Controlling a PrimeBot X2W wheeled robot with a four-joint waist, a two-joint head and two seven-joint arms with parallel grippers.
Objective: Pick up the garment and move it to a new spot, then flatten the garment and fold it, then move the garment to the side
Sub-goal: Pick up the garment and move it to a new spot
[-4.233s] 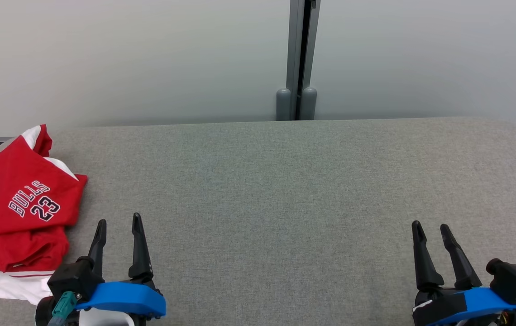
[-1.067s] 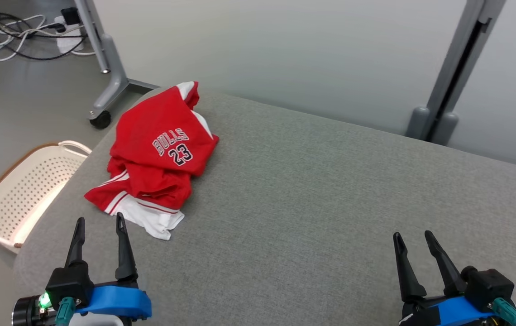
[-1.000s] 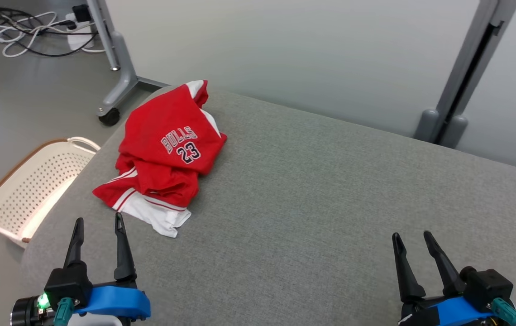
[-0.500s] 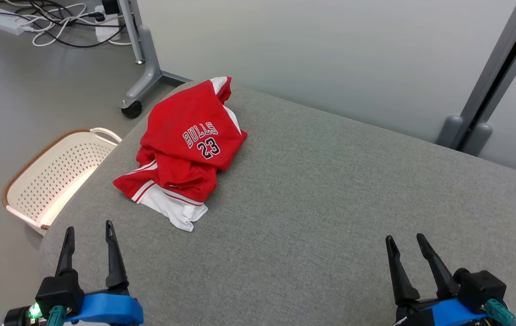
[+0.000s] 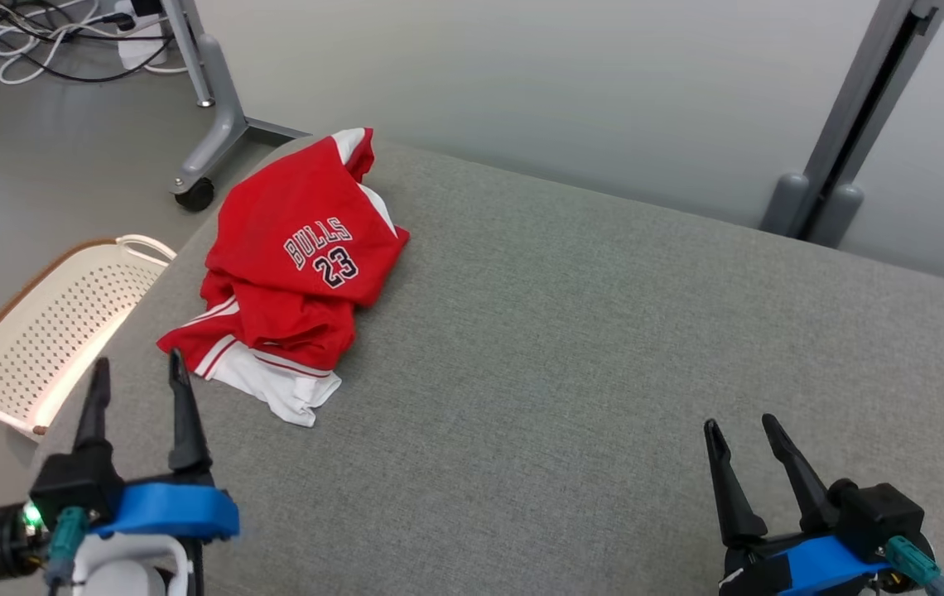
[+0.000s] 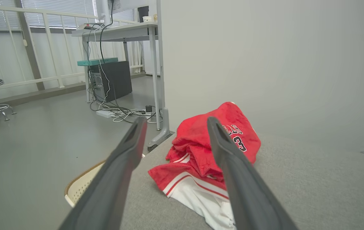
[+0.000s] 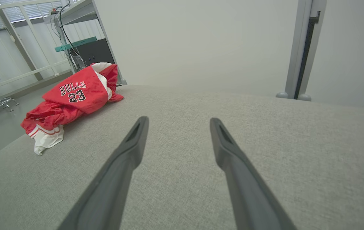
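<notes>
The garment (image 5: 290,273) is a crumpled red and white jersey lettered "BULLS 23", lying near the far left corner of the grey fabric table (image 5: 588,348). My left gripper (image 5: 137,368) stands open just in front of the jersey's near hem, apart from it, with nothing between its fingers. In the left wrist view the garment (image 6: 201,159) lies right ahead of the left gripper (image 6: 174,121). At the lower right my right gripper (image 5: 741,426) is open and empty, far from the jersey. The right wrist view has the garment (image 7: 73,99) at upper left, well beyond the right gripper (image 7: 177,119).
A perforated cream basket (image 5: 33,331) sits on the floor beside the table's left edge. A wheeled grey desk leg (image 5: 207,124) and loose cables (image 5: 41,41) lie beyond the far left corner. A grey post (image 5: 836,157) stands behind the table against the pale wall.
The head camera has swung left over the last seconds, bringing the jersey and basket into view. In the last half second my left gripper has risen and neared the jersey's hem.
</notes>
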